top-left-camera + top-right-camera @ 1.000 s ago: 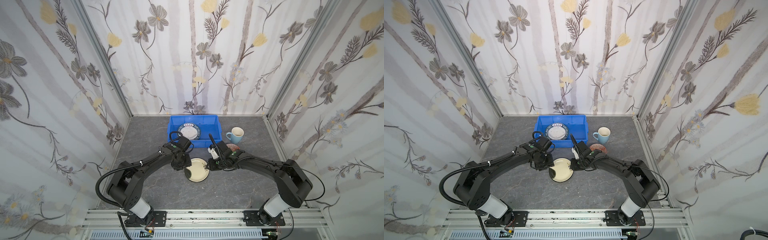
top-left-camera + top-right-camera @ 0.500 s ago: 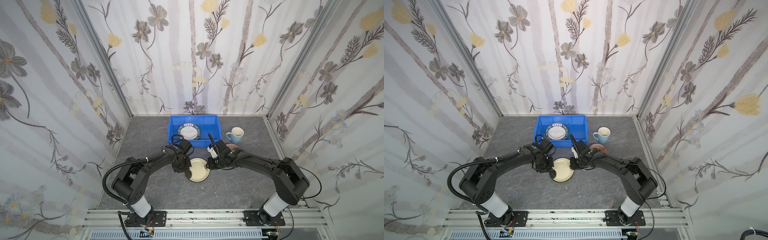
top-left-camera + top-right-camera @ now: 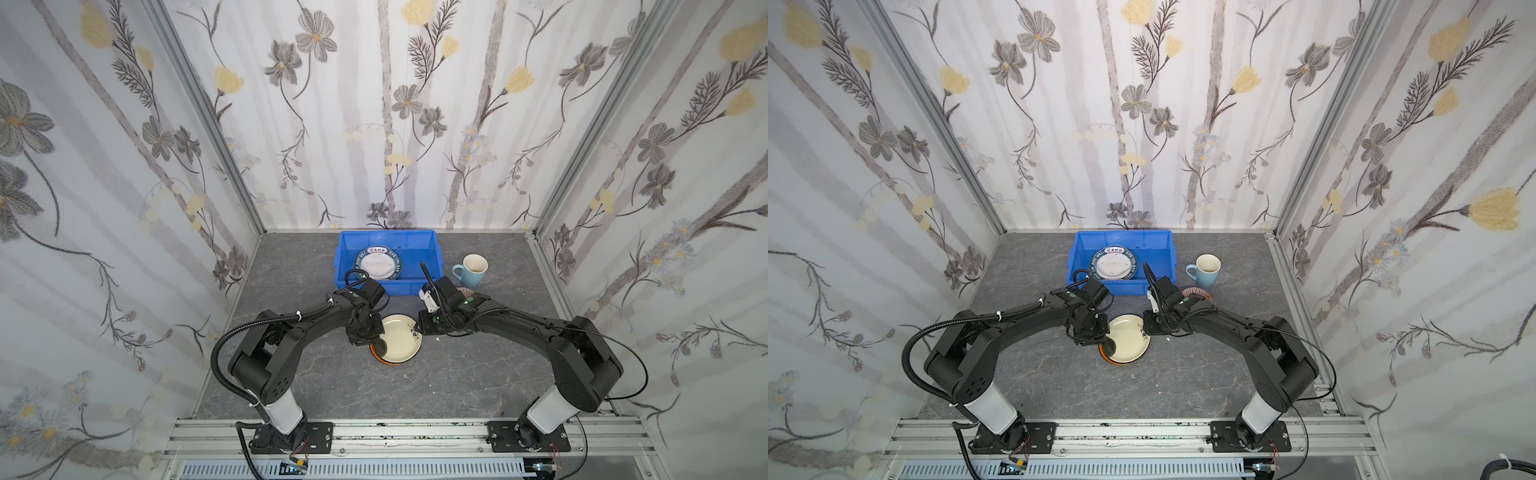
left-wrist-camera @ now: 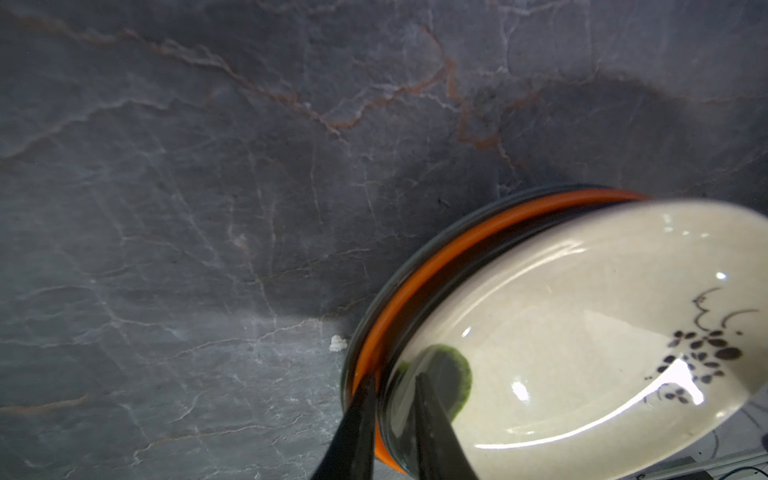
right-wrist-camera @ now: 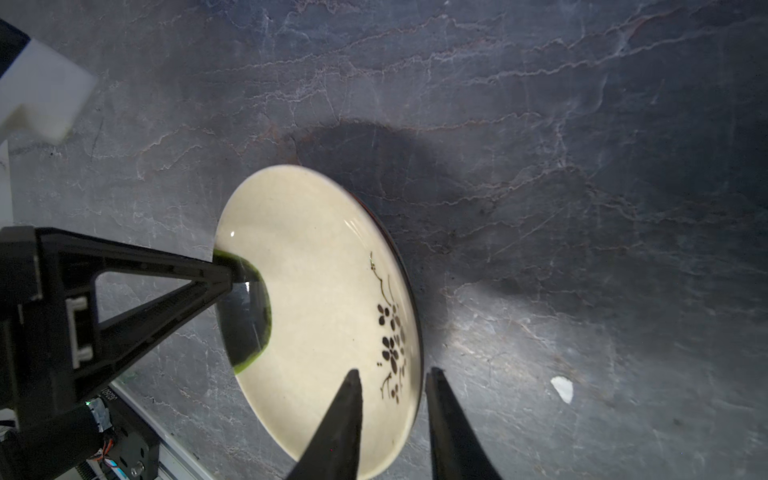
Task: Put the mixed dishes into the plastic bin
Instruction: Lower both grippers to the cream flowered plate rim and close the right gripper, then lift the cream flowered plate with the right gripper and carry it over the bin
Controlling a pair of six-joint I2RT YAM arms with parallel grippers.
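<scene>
In both top views the cream plate (image 3: 403, 343) sits on an orange-rimmed plate (image 3: 380, 360) in the middle of the table (image 3: 457, 374), in front of the bin (image 3: 432, 249). The bin holds a teal plate (image 3: 378, 262), and the mug (image 3: 471, 270) stands to its right. The left gripper (image 3: 377, 344) and right gripper (image 3: 417, 328) meet opposite edges of the cream plate.

Left wrist: the left gripper (image 4: 392, 382) is closing on the cream plate (image 4: 582, 332) at its rim — a dark gap shows above the orange-rimmed plate (image 4: 415, 270).

Right wrist: the right gripper (image 5: 392, 372) straddles the rim of the cream plate (image 5: 324, 270), one finger over it and one outside — I cannot tell whether it pinches.
</scene>
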